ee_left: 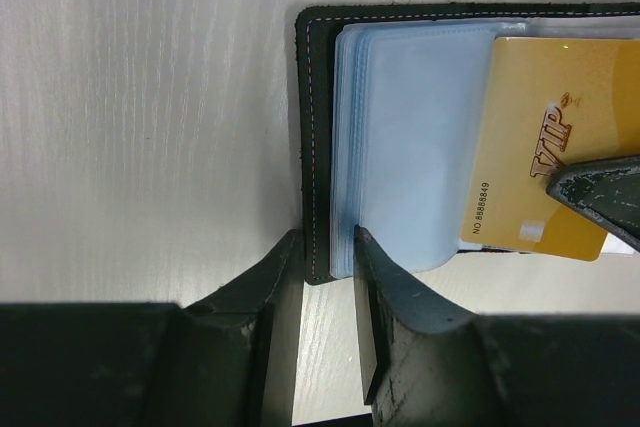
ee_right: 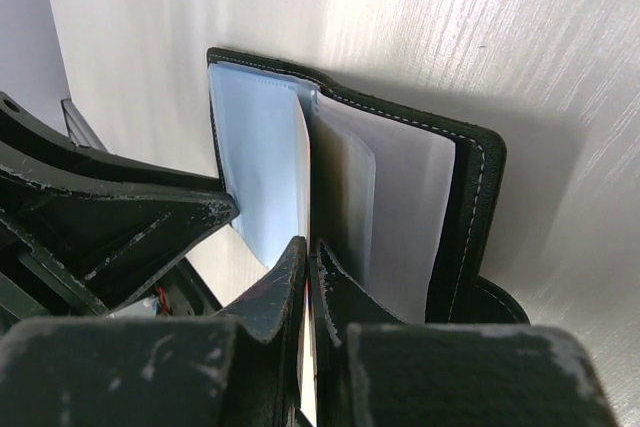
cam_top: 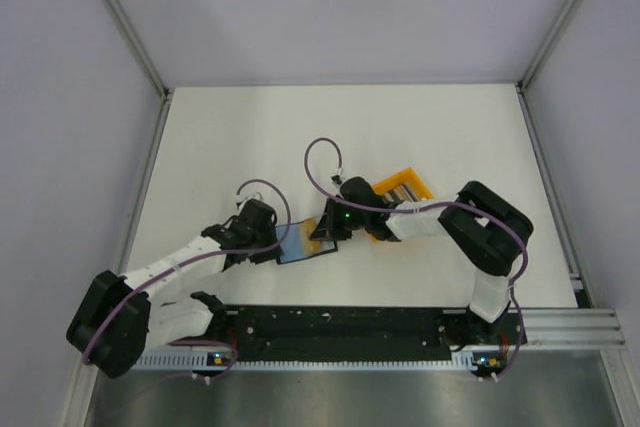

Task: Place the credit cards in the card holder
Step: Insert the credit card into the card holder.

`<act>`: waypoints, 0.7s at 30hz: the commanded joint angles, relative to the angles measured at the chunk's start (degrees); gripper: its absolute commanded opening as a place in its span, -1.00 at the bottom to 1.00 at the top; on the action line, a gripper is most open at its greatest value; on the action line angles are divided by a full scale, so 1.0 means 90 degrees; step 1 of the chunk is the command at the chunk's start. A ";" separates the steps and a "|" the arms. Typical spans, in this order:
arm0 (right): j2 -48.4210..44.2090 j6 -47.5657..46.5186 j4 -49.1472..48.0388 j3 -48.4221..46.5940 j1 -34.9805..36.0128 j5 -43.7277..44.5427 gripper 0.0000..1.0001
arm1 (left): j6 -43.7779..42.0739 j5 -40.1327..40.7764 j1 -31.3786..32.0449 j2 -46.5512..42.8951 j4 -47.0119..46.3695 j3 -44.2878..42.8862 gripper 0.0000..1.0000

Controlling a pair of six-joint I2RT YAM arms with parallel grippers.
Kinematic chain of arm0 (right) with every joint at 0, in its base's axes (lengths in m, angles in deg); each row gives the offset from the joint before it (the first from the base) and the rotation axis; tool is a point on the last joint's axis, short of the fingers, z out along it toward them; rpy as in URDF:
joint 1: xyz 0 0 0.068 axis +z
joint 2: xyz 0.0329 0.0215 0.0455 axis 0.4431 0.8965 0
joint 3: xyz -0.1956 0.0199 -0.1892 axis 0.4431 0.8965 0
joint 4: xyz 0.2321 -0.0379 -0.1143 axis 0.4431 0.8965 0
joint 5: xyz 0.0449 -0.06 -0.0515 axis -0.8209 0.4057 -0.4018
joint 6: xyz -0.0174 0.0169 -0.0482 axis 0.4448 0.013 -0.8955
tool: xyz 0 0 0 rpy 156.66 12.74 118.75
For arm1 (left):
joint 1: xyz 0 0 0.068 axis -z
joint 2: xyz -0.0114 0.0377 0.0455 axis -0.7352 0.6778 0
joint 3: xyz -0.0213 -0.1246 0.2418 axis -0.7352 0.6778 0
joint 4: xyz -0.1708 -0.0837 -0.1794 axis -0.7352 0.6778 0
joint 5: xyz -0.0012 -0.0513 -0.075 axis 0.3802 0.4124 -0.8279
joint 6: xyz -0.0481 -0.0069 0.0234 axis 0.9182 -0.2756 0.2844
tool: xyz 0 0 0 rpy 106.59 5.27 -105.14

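You see the card holder [cam_top: 298,246] [ee_left: 318,147] [ee_right: 470,197] lying open on the white table [cam_top: 300,137]. Its long way runs from one claw to the other. Your left gripper [cam_top: 272,247] [ee_left: 325,247] is part open around the holder's black cover and blue sleeves [ee_left: 410,147] at the left end. Your right gripper [cam_top: 328,232] [ee_right: 308,252] is closed tight on the gold VIP card [cam_top: 321,229] [ee_left: 530,137], at the holder's right end. The card's long side faces the sleeves. More credit cards [cam_top: 397,190] stand in the orange bin [cam_top: 412,182], right of the holder.
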 commanded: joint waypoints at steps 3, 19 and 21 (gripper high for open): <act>0.0173 0.0103 0.0023 0.0124 0.0032 -0.0071 -1.00 | -0.0066 -0.0121 -0.0009 0.0066 -0.0032 -0.0061 -0.41; 0.0251 -0.0189 -0.0026 -0.0140 0.0091 -0.0100 -1.00 | -0.0066 -0.0131 -0.0018 0.0066 -0.0042 -0.0032 -0.48; 0.0231 -0.0296 -0.0036 -0.0188 0.0004 -0.0023 -1.00 | -0.0085 -0.0131 -0.0018 0.0066 -0.0032 -0.0041 -0.49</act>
